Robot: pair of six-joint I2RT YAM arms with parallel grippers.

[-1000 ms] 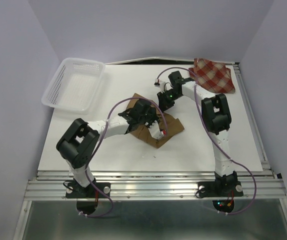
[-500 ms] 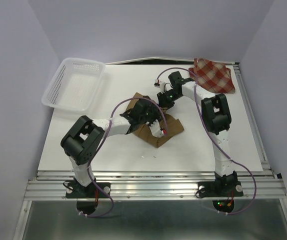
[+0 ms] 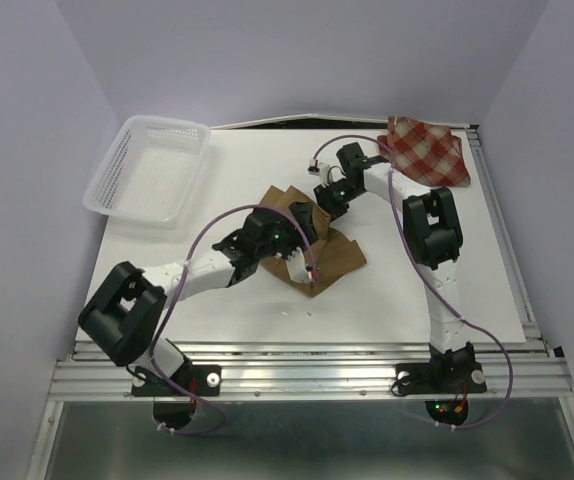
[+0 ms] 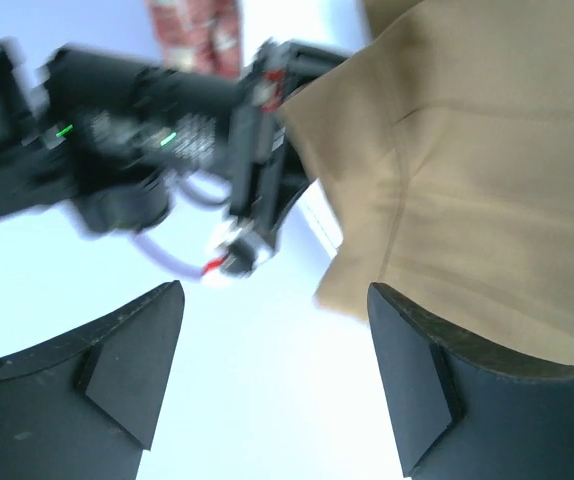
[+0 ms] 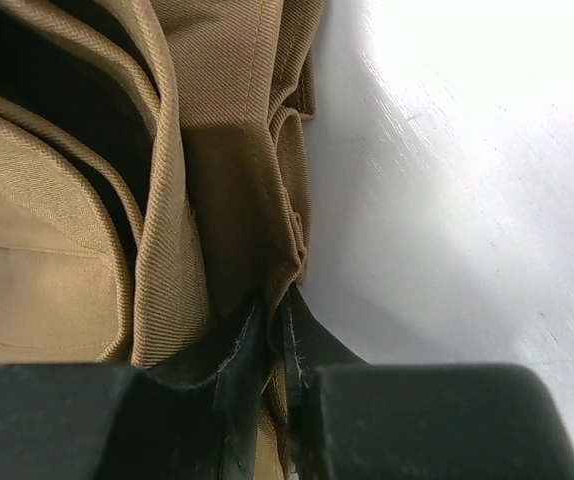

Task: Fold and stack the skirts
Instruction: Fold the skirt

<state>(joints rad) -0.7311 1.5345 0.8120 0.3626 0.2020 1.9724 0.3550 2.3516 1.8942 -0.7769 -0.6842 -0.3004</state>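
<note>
From the top view, the plain tan-brown cloth skirt [image 3: 342, 255] lies rumpled at the middle of the white table [image 3: 417, 290], with much of it covered by both arms. The left gripper [image 3: 302, 260] [image 3: 309, 213] sits over its middle and the right gripper over its far edge. How either claw stands cannot be made out from here. The red-and-cream plaid skirt [image 3: 427, 150] lies well apart in the far right corner, its near edge partly behind the right arm. A white plastic mesh basket [image 3: 102, 185] hangs over the far left corner.

In the left wrist view, the left gripper [image 4: 275, 300] is spread wide, its two dark fingers [image 4: 117, 370] cut off at the bottom edge, with only bare table between them. The tan-brown cloth skirt [image 4: 487, 170] fills the upper right, running out of frame. The right gripper [image 4: 257, 150] is blurred at the cloth's corner, and a strip of the plaid skirt [image 4: 192, 25] shows at the top.

In the right wrist view, the right gripper [image 5: 279, 320] is pinched tight on a bunched fold of the tan-brown cloth skirt [image 5: 217, 170]. The layers fall into deep shadow at upper left. The table [image 5: 447, 220] glares on the right.
</note>
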